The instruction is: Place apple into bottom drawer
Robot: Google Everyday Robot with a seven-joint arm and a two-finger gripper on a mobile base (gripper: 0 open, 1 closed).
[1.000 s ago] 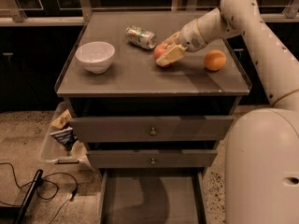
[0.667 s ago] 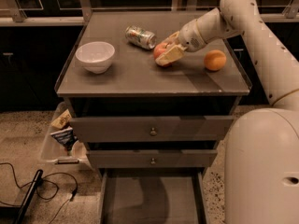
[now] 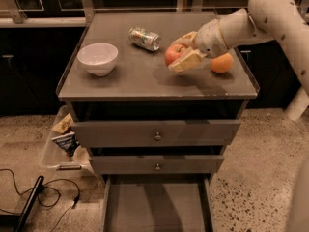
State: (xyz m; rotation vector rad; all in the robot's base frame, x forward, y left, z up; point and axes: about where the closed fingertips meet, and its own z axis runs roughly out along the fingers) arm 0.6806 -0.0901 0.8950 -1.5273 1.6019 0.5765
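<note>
The gripper (image 3: 182, 50) has its fingers (image 3: 189, 60) clamped around the apple (image 3: 172, 55), raised just off the surface (image 3: 125, 81), probably to clear its edge. The orange (image 3: 221, 63) sits at the apple's 3 o'clock. The bottom drawer (image 3: 154, 209) stands open at 6 o'clock.

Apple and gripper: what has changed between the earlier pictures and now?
The gripper has moved the apple up a little and sideways. The gripper stays over the cabinet top with its jaws closed on the apple; orange, can, bowl and open bottom drawer are unchanged.
</note>
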